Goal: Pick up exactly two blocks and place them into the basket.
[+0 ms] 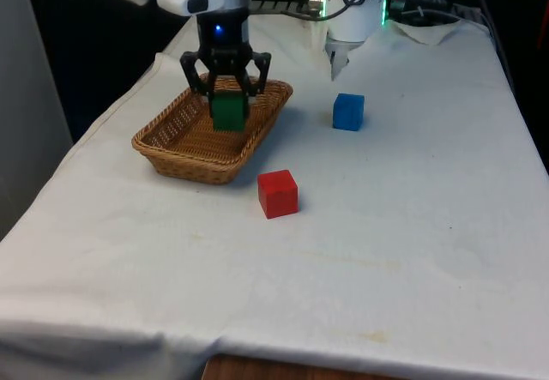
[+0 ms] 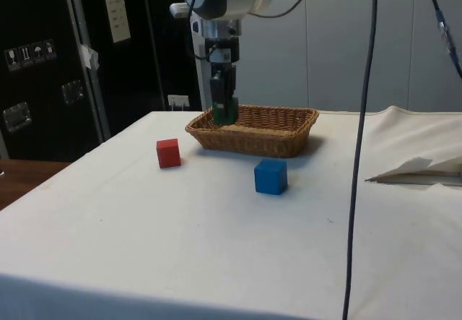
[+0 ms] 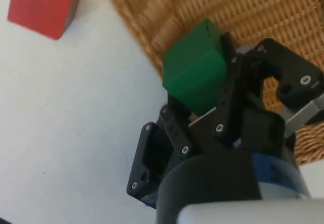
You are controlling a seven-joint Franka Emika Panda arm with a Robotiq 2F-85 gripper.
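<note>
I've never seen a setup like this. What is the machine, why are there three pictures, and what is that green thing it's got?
It is one white robot arm ending in a black two-finger gripper. The three pictures show the same moment: one camera looks across the table, one looks from its side, and one sits on the arm's wrist, looking down past the fingers. On the white cloth stand a wicker basket, a red block and a blue block. The green thing is a third block. The gripper holds it pinched between its fingers, above the basket, seemingly about to drop it in.
</note>
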